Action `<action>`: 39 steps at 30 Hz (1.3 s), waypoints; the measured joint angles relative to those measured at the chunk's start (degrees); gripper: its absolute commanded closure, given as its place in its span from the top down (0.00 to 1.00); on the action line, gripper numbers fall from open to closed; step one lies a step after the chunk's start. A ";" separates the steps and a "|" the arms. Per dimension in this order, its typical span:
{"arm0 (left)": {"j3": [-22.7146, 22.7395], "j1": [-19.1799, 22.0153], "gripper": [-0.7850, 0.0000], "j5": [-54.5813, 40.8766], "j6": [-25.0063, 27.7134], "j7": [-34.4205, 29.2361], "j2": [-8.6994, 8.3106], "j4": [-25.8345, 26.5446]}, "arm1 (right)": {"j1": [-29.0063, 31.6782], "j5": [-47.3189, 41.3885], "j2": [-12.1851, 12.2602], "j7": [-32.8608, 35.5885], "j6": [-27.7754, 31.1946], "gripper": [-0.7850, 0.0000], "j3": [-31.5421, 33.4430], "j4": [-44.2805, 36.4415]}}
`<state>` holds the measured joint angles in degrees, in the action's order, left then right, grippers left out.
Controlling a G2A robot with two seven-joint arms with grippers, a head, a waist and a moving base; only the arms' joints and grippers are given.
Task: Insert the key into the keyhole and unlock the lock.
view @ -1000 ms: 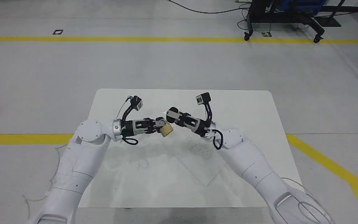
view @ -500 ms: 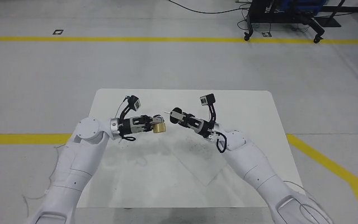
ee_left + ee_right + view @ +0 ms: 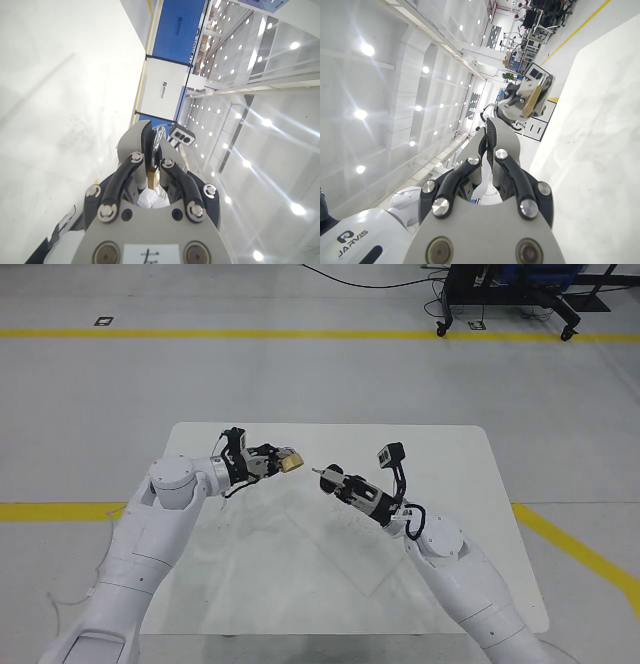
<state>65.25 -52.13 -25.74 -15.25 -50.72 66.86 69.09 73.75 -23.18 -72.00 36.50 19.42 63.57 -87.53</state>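
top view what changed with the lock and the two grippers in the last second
The left gripper carried the lock toward the far edge of the table, and the right gripper drew back with the key, so the two came apart. Both grips stayed shut.

The brass padlock sat pinched in the left gripper; the key (thin silver tip) jutted from the right gripper, not touching it

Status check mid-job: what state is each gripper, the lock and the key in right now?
left gripper: shut on the lock.
right gripper: shut on the key.
lock: held off the table, no key in it; shackle state unclear.
key: apart from the lock, not inserted.
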 measured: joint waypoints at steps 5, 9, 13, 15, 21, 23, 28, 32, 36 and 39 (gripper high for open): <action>-0.03 -0.04 0.00 -0.19 -0.03 -0.06 -0.02 0.01 | -0.40 -0.13 -0.03 0.07 0.19 0.00 -0.06 0.68; -0.71 -0.18 0.00 0.69 -0.16 -0.09 -0.08 0.71 | -0.38 -0.12 -0.03 0.06 0.18 0.00 -0.06 0.64; -0.62 0.04 0.00 3.23 0.43 1.37 -0.16 2.93 | -0.22 -1.67 -0.24 1.21 -1.30 0.00 -1.44 -0.11; -0.62 -0.19 0.00 3.83 0.73 2.81 -0.19 3.53 | -0.01 0.20 -0.29 -0.20 -2.49 0.00 -2.15 -0.38; -1.08 -1.07 0.00 4.60 2.28 8.04 0.17 4.80 | 3.96 11.01 -1.07 -17.51 -6.08 0.00 -4.77 -4.13; -1.50 -0.98 0.00 4.35 2.46 8.82 0.36 4.85 | 5.08 11.85 -1.41 -21.74 -5.99 0.00 -5.60 -4.90; -2.46 -0.59 0.00 3.71 3.15 8.97 0.77 4.38 | 5.10 14.66 -2.54 -31.58 -5.82 0.00 -7.86 -3.66; -2.64 -0.36 0.00 3.41 3.11 8.86 0.92 3.85 | 3.71 16.87 -3.41 -35.48 -5.87 0.00 -9.76 -1.94; -2.48 -0.29 0.00 3.29 3.12 8.93 0.96 3.64 | 2.50 17.88 -4.08 -37.07 -6.17 0.00 -10.90 -0.74; -2.40 -0.32 0.00 3.30 3.07 8.91 0.98 3.66 | 1.82 18.04 -4.47 -37.58 -6.19 0.00 -11.22 -0.18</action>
<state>62.85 -52.45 -22.44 -12.18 -41.81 67.83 72.75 75.58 -5.14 -76.47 -1.07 13.24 52.35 -87.71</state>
